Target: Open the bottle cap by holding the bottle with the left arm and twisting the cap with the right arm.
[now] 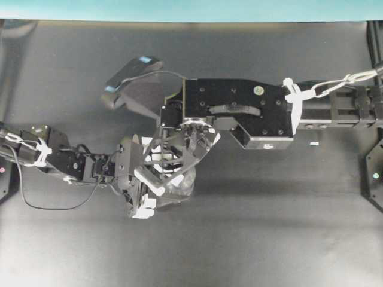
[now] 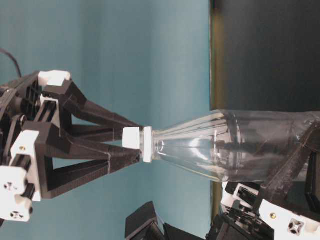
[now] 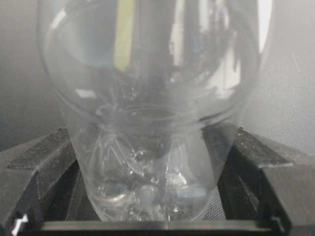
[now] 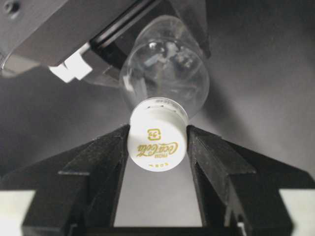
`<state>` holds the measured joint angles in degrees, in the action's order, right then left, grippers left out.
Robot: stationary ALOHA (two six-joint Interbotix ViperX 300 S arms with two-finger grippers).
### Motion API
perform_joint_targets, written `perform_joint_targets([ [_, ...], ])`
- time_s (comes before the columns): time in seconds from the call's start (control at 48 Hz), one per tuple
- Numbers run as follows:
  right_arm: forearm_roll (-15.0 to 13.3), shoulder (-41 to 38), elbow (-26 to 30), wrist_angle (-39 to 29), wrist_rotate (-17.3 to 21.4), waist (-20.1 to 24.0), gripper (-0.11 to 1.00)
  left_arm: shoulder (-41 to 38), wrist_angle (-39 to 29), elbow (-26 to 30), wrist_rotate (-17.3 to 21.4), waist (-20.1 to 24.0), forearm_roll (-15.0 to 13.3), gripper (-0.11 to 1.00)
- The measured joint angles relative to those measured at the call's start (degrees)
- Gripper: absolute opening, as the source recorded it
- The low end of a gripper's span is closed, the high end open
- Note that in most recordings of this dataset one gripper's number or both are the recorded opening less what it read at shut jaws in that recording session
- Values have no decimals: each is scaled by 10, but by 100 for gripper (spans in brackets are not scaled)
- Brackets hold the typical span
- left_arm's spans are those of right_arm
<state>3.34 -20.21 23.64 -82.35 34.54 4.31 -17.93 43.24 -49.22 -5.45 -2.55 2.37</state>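
The clear bottle (image 1: 181, 185) stands upright near the table's middle. My left gripper (image 1: 170, 182) reaches in from the left and is shut on its lower body; in the left wrist view the bottle (image 3: 147, 123) fills the gap between both fingers (image 3: 44, 157). My right gripper (image 1: 179, 156) comes down from above and is shut on the white bottle cap (image 4: 157, 140), with both fingers pressed to its sides. In the table-level view the cap (image 2: 132, 137) sits between the right fingertips (image 2: 117, 131), still on the neck of the bottle (image 2: 225, 145).
A tiny white tape fleck (image 1: 314, 143) lies on the dark table just in front of the right arm. A black camera housing (image 1: 128, 78) juts out behind the right wrist. A teal wall (image 1: 179, 9) bounds the far table edge.
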Motion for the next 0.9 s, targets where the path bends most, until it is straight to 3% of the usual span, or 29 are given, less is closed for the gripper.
perform_joint_targets([
  [0.48,5,-2,9,-15,-370,-1,38,0,-4,1,1,-1,1,83],
  [0.688,7,-2,10,-10,-502,-1,38,0,-4,1,1,-1,1,83],
  [0.897,8,-2,9,-8,-608,-1,38,0,-4,1,1,0,0,83],
])
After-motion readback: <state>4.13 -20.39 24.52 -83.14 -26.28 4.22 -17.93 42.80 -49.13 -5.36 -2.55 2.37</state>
